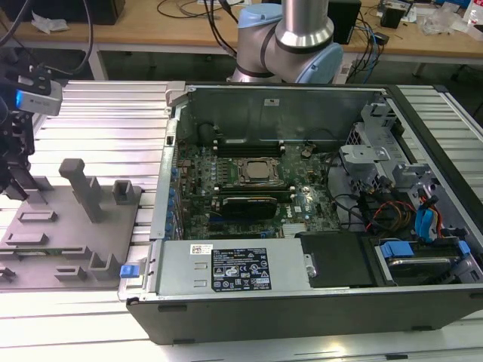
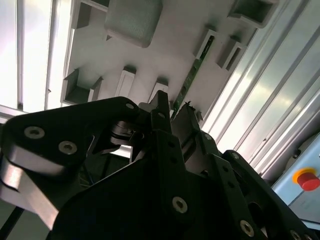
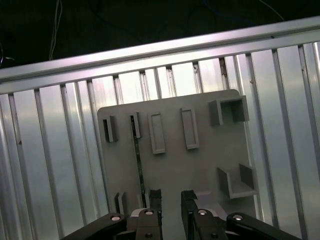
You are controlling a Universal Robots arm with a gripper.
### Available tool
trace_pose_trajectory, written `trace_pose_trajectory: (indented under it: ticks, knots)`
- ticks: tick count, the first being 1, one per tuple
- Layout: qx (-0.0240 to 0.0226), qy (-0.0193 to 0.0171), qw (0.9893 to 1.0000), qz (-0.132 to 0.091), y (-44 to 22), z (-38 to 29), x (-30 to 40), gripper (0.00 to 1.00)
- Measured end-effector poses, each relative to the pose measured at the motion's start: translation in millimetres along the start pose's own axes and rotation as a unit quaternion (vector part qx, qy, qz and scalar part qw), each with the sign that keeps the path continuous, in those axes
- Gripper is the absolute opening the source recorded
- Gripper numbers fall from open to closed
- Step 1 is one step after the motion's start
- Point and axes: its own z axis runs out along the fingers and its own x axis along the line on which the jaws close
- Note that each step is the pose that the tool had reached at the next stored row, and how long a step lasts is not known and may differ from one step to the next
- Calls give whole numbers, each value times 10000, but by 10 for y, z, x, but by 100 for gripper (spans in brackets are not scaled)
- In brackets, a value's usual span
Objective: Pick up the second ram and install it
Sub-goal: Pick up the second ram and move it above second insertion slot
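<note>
Pick-up stage judged in hand. End effector found spread and empty over grey fixture plate. Second ram seated in plate, just beside fingers. Centring judged required.

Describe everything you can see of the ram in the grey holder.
The ram is a long, thin, flat board, seen edge-on in both wrist views. In the second wrist view the ram looks green. It stands on edge in the grey holder, straight and not tilted. The gripper hangs by one end of it, jaws open. I cannot tell whether they touch it.
</note>
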Motion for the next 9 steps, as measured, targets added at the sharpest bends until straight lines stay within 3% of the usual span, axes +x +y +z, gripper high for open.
trace_pose_trajectory:
  ticks: [9]
  knots:
    - [0, 0, 10000, 0, -1, 107, -2, 30]
